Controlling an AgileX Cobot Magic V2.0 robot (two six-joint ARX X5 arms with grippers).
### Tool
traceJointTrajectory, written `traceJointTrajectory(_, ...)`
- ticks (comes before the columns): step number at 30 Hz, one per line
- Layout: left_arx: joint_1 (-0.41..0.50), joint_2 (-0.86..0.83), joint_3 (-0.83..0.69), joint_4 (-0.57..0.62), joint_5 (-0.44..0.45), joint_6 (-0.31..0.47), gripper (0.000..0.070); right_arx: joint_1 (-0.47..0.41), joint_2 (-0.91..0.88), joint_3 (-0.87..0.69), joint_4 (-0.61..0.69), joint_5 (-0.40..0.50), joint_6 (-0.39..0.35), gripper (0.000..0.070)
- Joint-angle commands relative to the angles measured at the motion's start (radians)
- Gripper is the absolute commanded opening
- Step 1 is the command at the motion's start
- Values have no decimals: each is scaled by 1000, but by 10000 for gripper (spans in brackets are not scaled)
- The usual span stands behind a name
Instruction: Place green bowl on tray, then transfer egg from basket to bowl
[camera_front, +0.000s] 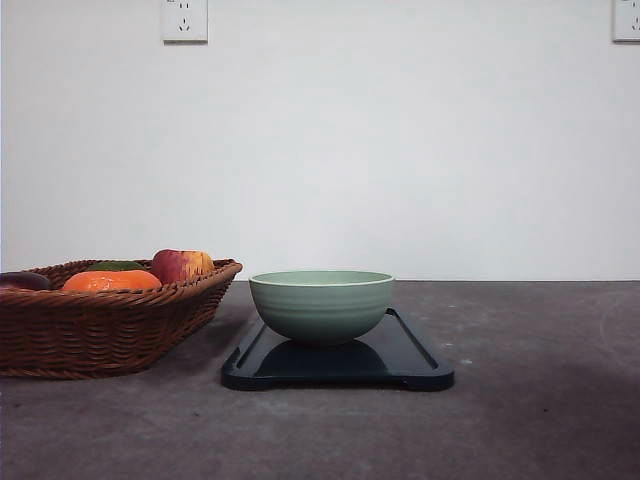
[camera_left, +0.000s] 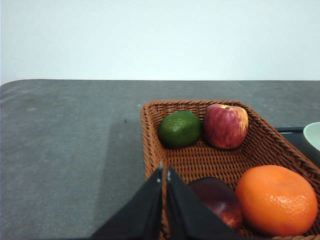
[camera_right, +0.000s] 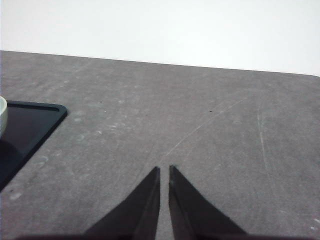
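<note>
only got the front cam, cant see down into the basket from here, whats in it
Observer: In the left wrist view the basket holds a green lime, a red apple, an orange and a dark red fruit partly hidden behind the fingers.
Operator: ok and is the left gripper open for a pick
Observer: No, the left gripper has its fingers shut with nothing between them, and it sits at the basket's rim.
</note>
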Motion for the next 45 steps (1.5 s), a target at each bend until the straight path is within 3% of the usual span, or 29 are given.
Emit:
traceJointTrajectory(1, 1, 1, -19, 14, -2, 6, 0, -2, 0, -4, 11, 2, 10, 26)
traceJointTrajectory(45, 1, 1, -19, 14, -2, 6, 0, -2, 0, -4, 11, 2, 10, 26)
